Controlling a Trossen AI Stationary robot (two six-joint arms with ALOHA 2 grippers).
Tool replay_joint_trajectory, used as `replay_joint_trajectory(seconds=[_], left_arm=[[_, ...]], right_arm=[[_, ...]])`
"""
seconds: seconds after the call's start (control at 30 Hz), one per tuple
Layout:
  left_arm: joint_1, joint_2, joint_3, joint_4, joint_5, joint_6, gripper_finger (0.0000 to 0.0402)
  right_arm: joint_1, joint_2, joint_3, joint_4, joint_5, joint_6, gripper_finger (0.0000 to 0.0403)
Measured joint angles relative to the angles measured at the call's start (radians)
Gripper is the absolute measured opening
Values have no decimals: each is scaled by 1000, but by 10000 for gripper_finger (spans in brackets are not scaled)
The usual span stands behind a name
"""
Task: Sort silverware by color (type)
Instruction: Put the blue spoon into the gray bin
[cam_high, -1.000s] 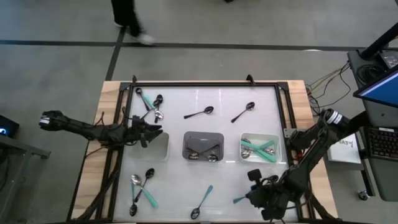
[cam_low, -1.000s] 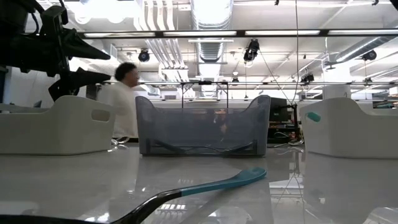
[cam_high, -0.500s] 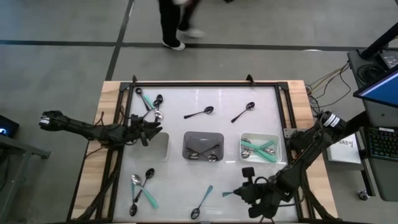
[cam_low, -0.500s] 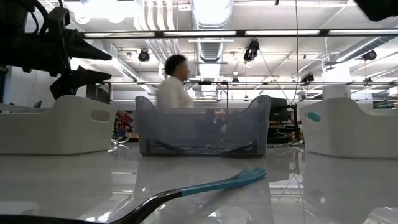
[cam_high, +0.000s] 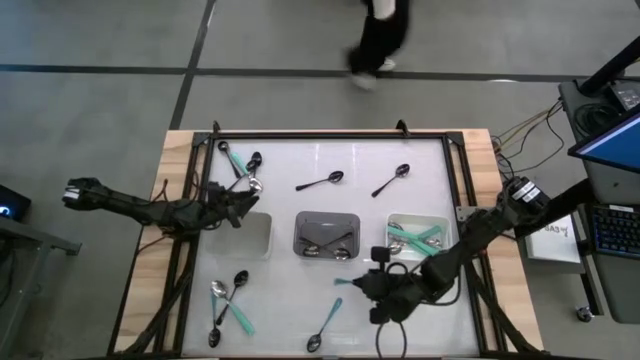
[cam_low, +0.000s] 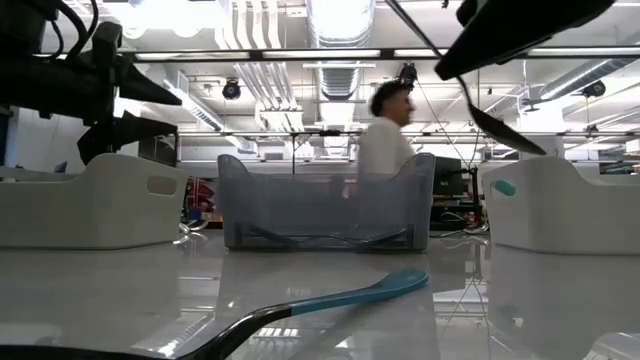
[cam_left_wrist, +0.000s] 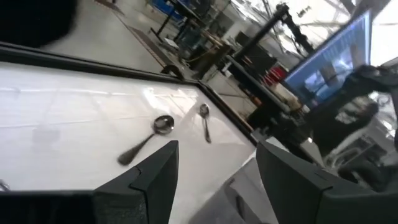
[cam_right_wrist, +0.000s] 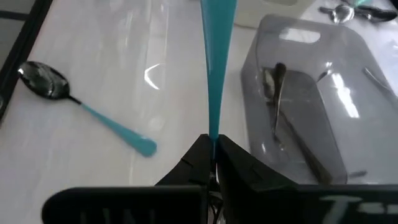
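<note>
Near table edge, between grey tray (cam_high: 327, 234) and right white tray (cam_high: 418, 238), right gripper (cam_right_wrist: 212, 151) pinches teal-handled spoon (cam_right_wrist: 216, 68), long axis running straight out from jaws. Teal spoons lie in right white tray, just right. Left gripper (cam_left_wrist: 214, 163) spread, idle at left tray (cam_high: 256, 236).

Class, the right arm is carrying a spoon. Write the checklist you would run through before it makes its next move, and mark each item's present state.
1. Right tool shut on the teal spoon: ok.
2. Spoon lifted off the table: ok, the low view shows it hanging in the air.
3. Target matches colour: ok, the right tray already holds teal spoons.
4. Left tool out of the path: ok, it is open beside the left tray.
5. Person away from the arms: ok, beyond the table's far edge.
6. Grip firm enough for the carry: cannot tell.
</note>
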Motion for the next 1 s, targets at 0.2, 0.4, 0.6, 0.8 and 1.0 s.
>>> replay_joint_trajectory(seconds=[0.2, 0.4, 0.6, 0.8, 1.0], left_arm=[[0, 0, 0, 26, 149, 4, 198], [0, 17, 0, 27, 178, -7, 198], [2, 63, 0, 24, 89, -23, 198], [2, 115, 0, 25, 88, -53, 198], [2, 157, 0, 65, 99, -78, 198]], right_arm=[[-17, 0, 0, 14, -3, -31, 9], [-18, 0, 0, 20, -3, -59, 9], [-18, 0, 0, 20, -3, -55, 9], [-18, 0, 0, 19, -3, -53, 9], [-18, 0, 0, 19, -3, -53, 9]])
